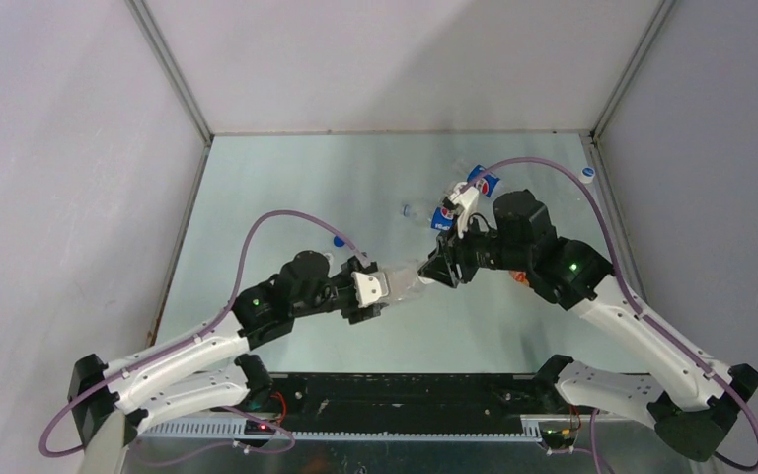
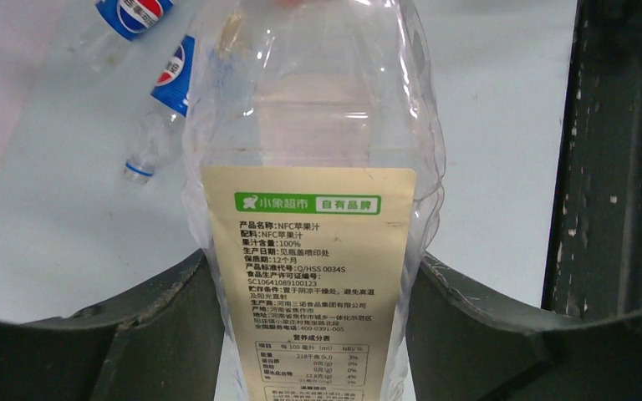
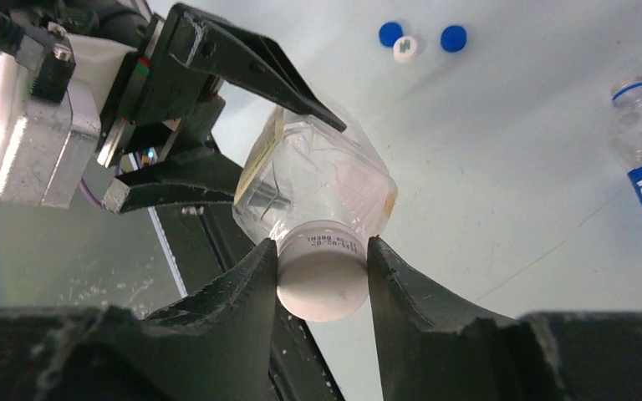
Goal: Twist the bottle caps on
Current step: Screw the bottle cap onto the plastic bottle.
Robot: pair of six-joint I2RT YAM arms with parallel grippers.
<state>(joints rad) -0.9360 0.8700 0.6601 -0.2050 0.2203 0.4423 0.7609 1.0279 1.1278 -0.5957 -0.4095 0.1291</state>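
Note:
A clear bottle with a beige label (image 2: pixel 305 276) is held tilted, cap end up, between the two arms. My left gripper (image 2: pixel 313 334) is shut on its body, one finger on each side of the label. A white bottle cap (image 3: pixel 322 271) sits on the bottle's neck, and my right gripper (image 3: pixel 322 269) is opening around it, one finger on each side. From above, the bottle (image 1: pixel 410 281) spans from the left gripper (image 1: pixel 375 288) to the right gripper (image 1: pixel 439 269). Loose bottle caps lie on the table: two blue (image 3: pixel 390 33) (image 3: pixel 453 38) and one white (image 3: pixel 405 48).
Two capless Pepsi bottles (image 1: pixel 444 219) (image 1: pixel 482 181) lie on the table behind the right gripper. Another white cap (image 1: pixel 587 173) rests near the right wall. A blue cap (image 1: pixel 339 240) lies beside the left arm. The table (image 1: pixel 286 188) has walls on three sides.

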